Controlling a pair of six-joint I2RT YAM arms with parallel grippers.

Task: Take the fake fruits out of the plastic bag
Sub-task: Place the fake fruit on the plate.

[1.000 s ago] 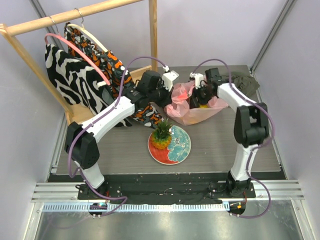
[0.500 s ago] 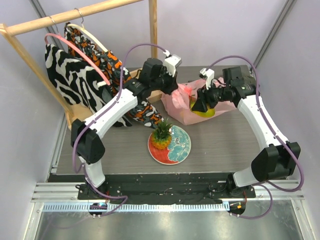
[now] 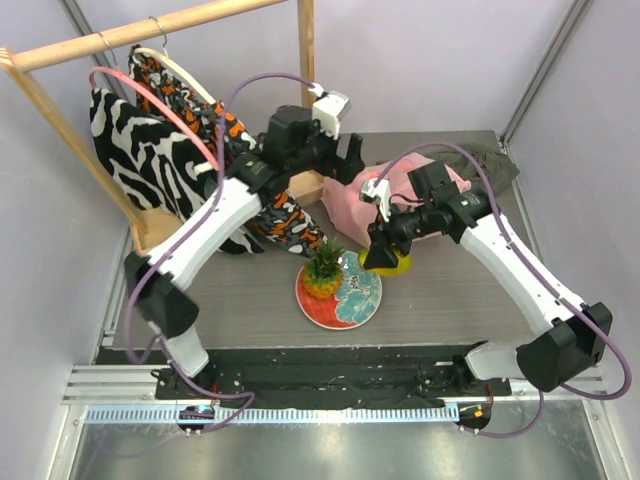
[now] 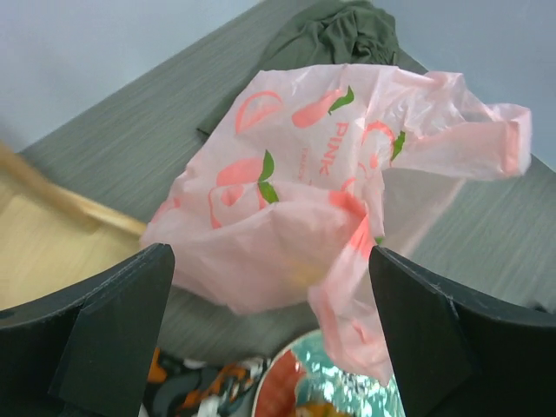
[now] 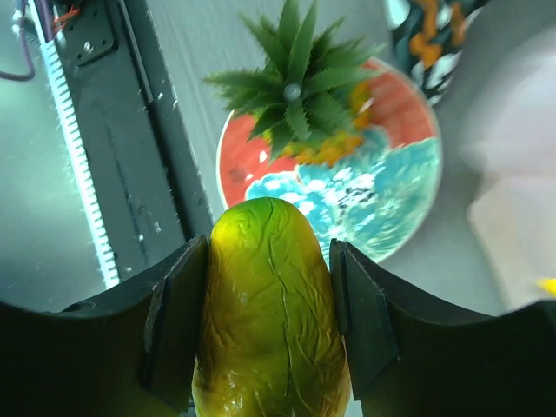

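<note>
The right pincer (image 3: 388,260) grips a yellow mango (image 3: 398,266) at the right rim of the patterned plate (image 3: 360,296). The pineapple (image 3: 322,272) stands on the plate's left half. The pink plastic bag (image 3: 350,206) lies on the bench (image 3: 440,295) behind the plate. The left pincer (image 3: 352,160) hangs over the bag's left edge.

Plastic bag (image 4: 287,226) thin, crinkled, translucent; mango (image 5: 269,313) glossy, veined; table (image 3: 430,300) matt woodgrain.
</note>
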